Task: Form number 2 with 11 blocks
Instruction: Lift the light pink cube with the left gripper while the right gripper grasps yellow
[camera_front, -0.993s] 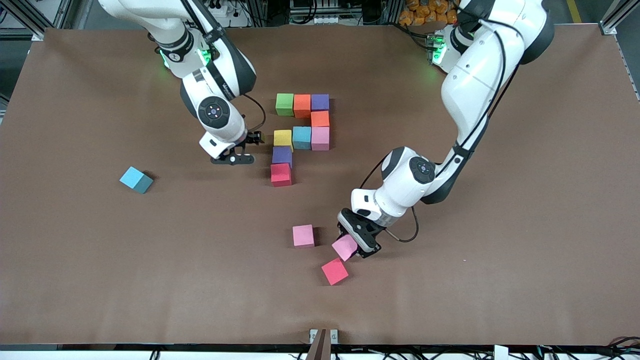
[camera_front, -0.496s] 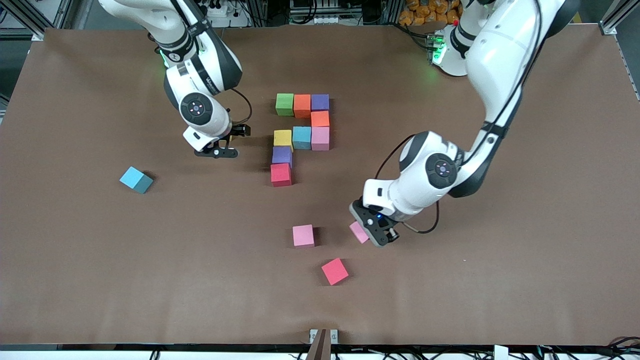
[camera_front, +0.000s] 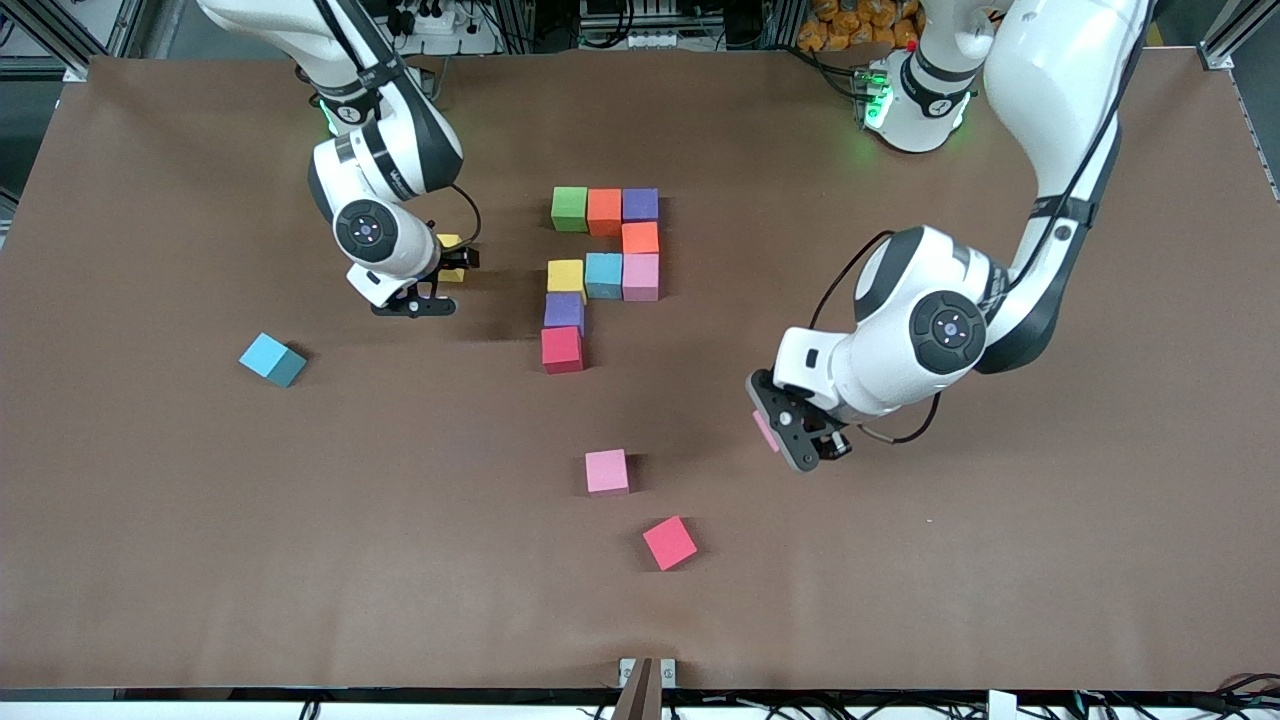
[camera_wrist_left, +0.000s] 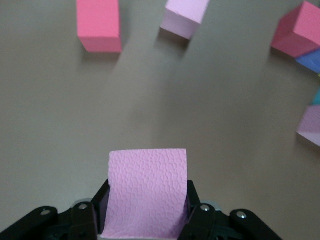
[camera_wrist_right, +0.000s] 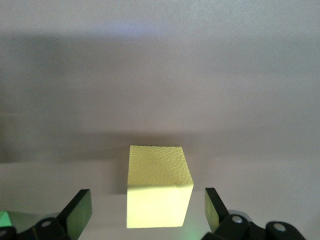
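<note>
The unfinished number 2 (camera_front: 600, 270) has nine blocks: one green, two orange, two purple, one yellow, one light blue, one pink, one red. Loose on the bench (camera_front: 1000, 560) lie a pink block (camera_front: 607, 471), a red block (camera_front: 669, 542) and a light blue block (camera_front: 272, 359).

The left end effector (camera_front: 782, 440), over bare bench, pinches a pink cube (camera_wrist_left: 148, 192), mostly hidden in the front view.

The right end effector (camera_front: 425, 295) is spread above a yellow cube (camera_wrist_right: 159, 185). The right arm covers most of it in the front view; the wrist view shows it whole.
</note>
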